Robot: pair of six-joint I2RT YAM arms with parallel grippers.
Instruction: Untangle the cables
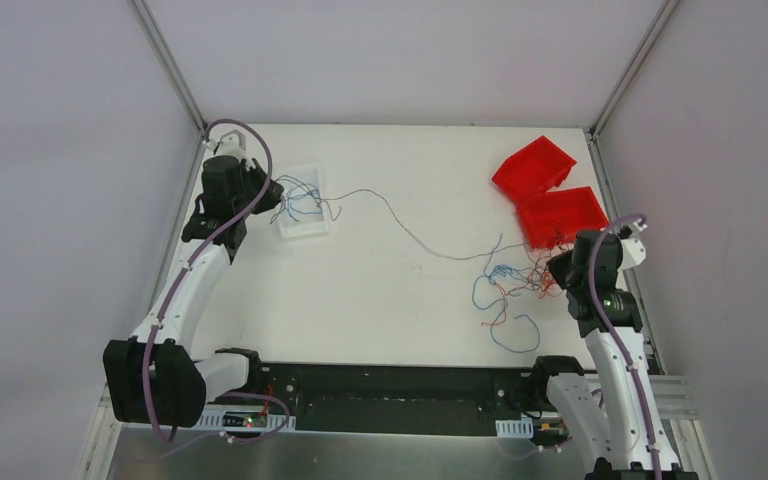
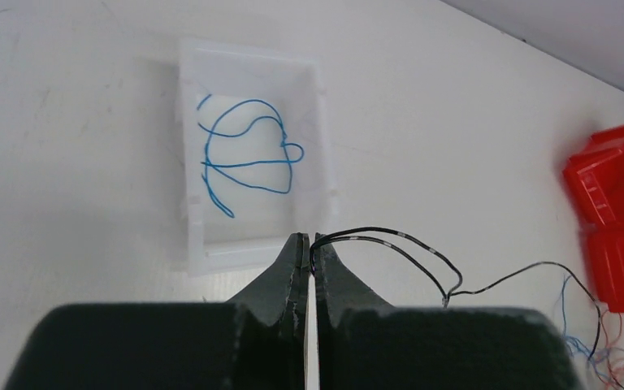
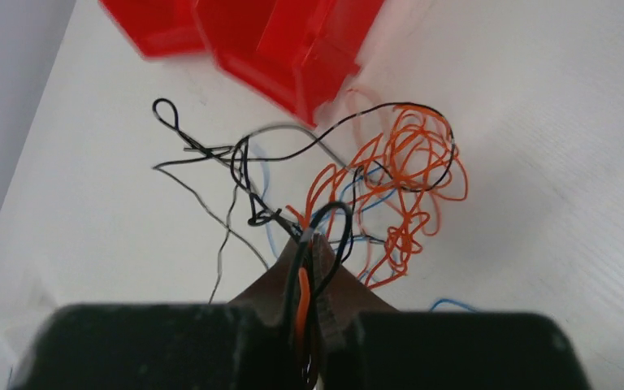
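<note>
A tangle of thin blue, orange and black cables (image 1: 508, 285) lies on the white table at the right, also in the right wrist view (image 3: 390, 179). One long black cable (image 1: 410, 228) runs from it across the table to the left gripper (image 1: 268, 192). That gripper (image 2: 309, 240) is shut on the folded end of the black cable (image 2: 398, 244), beside a white tray (image 2: 319, 114) holding a blue cable (image 2: 248, 158). My right gripper (image 3: 315, 237) is shut on black and orange strands at the tangle's edge, and it also shows in the top view (image 1: 560, 272).
Two red bins (image 1: 550, 195) stand at the back right, close behind the tangle; they also show in the right wrist view (image 3: 292, 41). The white tray (image 1: 305, 228) sits at the back left. The enclosure's grey walls bound the table on three sides.
</note>
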